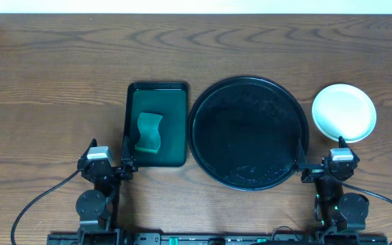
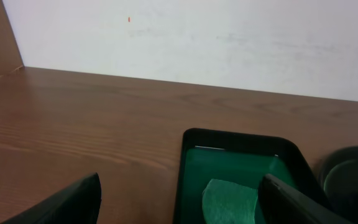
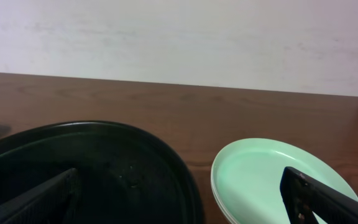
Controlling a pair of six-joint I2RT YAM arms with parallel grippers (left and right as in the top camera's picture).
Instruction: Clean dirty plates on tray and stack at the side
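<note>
Overhead: the tray (image 1: pixel 247 129) sits mid-frame and carries no plate. The plates (image 1: pixel 344 112) lie in one pile on the table (image 1: pixel 53 82) at the right of the frame, just beside the tray's rim but apart from it. The right gripper (image 1: pixel 320 148), jaws wide and holding nothing, is directly below that pile in the frame, so the right arm is by far the nearer. The left gripper (image 1: pixel 107 148), also wide and holding nothing, is at lower left by the green tray (image 1: pixel 172 109) with the sponge (image 1: pixel 149 132).

Left wrist: green tray and sponge are at lower right, and no plate shows.

Right wrist: the pale-mint pile is at lower right, just ahead beyond the right finger, with layered rims at its left edge. The plates are round, so no approach axis matters.

With the tray bare and the pile aside, the task looks finished.
</note>
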